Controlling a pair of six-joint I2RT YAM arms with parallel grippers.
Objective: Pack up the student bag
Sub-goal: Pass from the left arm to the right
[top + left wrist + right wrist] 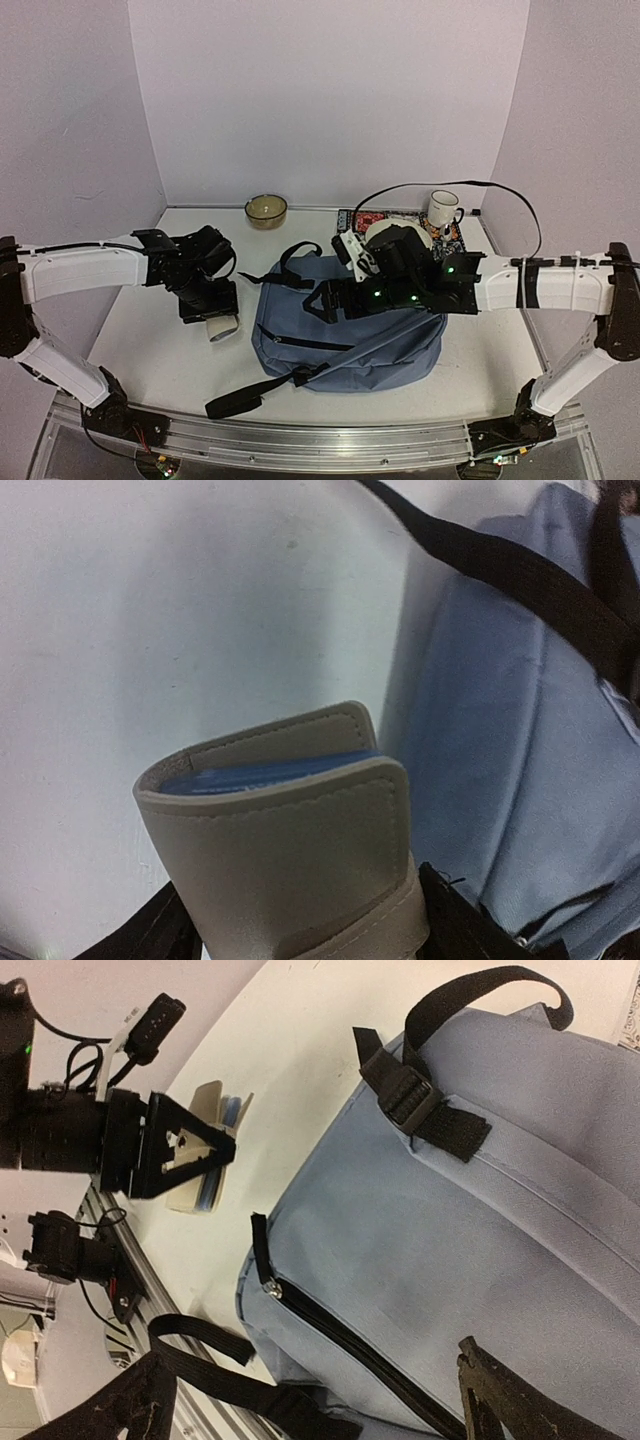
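The student bag [350, 340] lies flat mid-table, blue-grey, with black straps trailing toward the front. It also shows in the left wrist view as the student bag [500, 730] and in the right wrist view as the student bag [480, 1190]. Its front pocket zipper [263, 1282] looks closed. My left gripper [215, 312] is just left of the bag, shut on a beige stitched case [223, 328] with blue contents. The beige case [290, 860] fills the space between the left gripper [310, 930] fingers. My right gripper [325, 300] hovers open over the bag's upper left. The right gripper [320, 1400] holds nothing.
A brownish bowl [266, 209] stands at the back centre. A white mug [441, 208] stands on a patterned mat [360, 218] at the back right, behind my right arm. A metal rail [320, 440] runs along the near edge.
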